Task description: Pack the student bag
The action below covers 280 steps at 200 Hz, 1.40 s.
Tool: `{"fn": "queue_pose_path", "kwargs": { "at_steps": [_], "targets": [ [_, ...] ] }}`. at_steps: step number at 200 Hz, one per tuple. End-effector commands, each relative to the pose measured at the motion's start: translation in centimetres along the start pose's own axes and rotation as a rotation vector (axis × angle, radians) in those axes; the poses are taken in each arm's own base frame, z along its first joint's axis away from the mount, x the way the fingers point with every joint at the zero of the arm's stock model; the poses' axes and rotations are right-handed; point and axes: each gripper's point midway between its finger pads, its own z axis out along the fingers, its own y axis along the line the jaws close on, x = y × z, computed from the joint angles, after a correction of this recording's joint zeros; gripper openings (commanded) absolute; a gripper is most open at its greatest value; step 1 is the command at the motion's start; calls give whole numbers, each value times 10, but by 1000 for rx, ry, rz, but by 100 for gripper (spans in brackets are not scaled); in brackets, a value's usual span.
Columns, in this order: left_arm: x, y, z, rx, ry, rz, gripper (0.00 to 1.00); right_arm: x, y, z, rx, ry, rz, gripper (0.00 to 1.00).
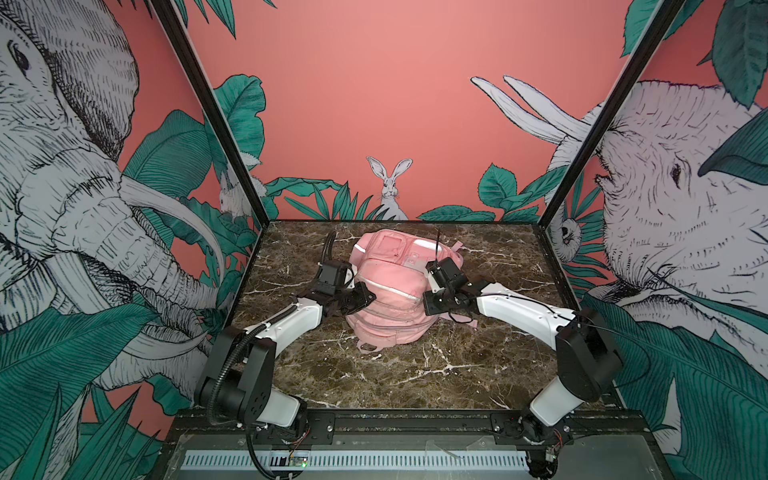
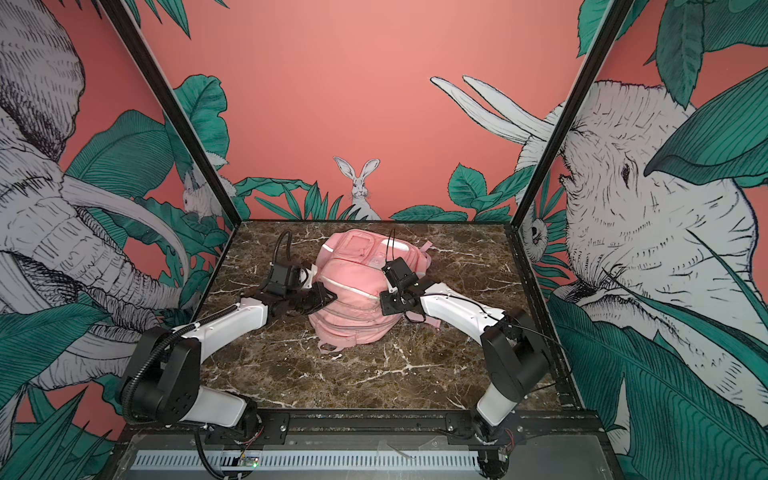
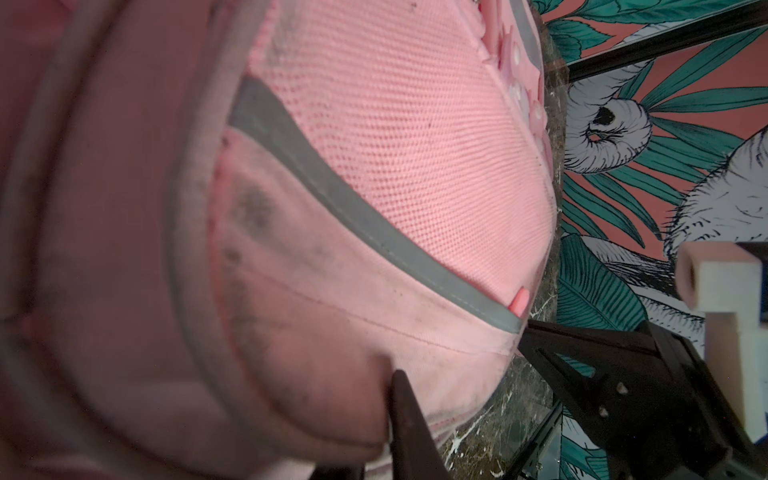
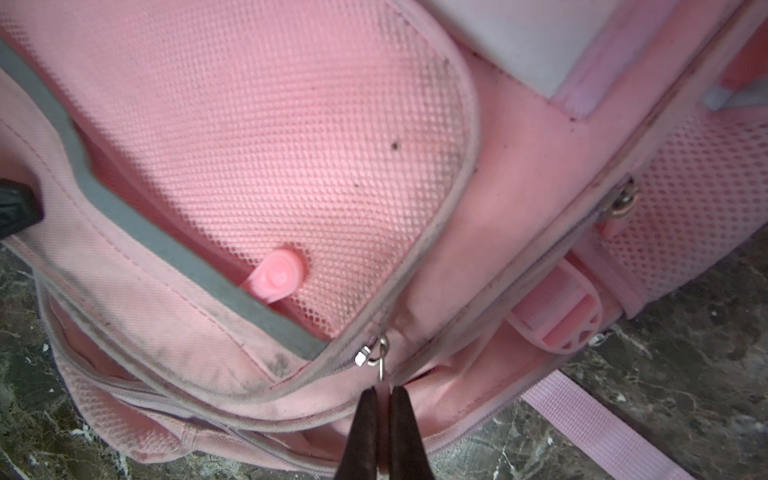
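Observation:
The student bag (image 1: 386, 291) (image 2: 353, 286), a soft pink backpack with grey reflective strips, lies in the middle of the marble table in both top views. My left gripper (image 1: 365, 297) (image 2: 328, 297) presses into its left side. In the left wrist view one dark finger (image 3: 409, 419) shows with a fold of the bag's pink fabric (image 3: 332, 395) bunched against it; the other finger is hidden behind the fold. My right gripper (image 1: 430, 300) (image 4: 383, 399) is at the bag's right side. It is shut on the pull hanging from the silver zip slider (image 4: 372, 355).
The marble table (image 1: 374, 374) is boxed in by patterned walls and black frame posts (image 1: 582, 166). A pale pink strap (image 4: 602, 428) trails from the bag onto the table on the right. A round pink zip tab (image 4: 278, 274) sticks out of the mesh front pocket.

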Motion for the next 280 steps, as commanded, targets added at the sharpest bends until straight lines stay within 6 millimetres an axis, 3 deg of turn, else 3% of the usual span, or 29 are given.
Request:
{"fn": "queue_pose_path", "kwargs": {
  "at_steps": [1,27,47,185,243,249,280],
  "targets": [
    [6,11,-6,-50,-12,-1,14,-8,-27,6,95,-23,44,9],
    [10,2,-3,-40,-5,16,16,-11,-26,8,91,-24,42,25],
    [16,-7,0,-35,3,34,17,-13,-28,9,102,-23,36,31],
    [61,-56,37,21,87,121,23,-37,-54,19,129,-14,74,42],
    [71,-58,40,4,90,134,31,-35,-71,16,131,-15,101,48],
    [81,-63,41,13,108,153,32,-36,-72,14,129,-17,104,49],
    [79,-65,39,9,100,167,37,-38,-75,7,132,-29,107,51]
  ]
}}
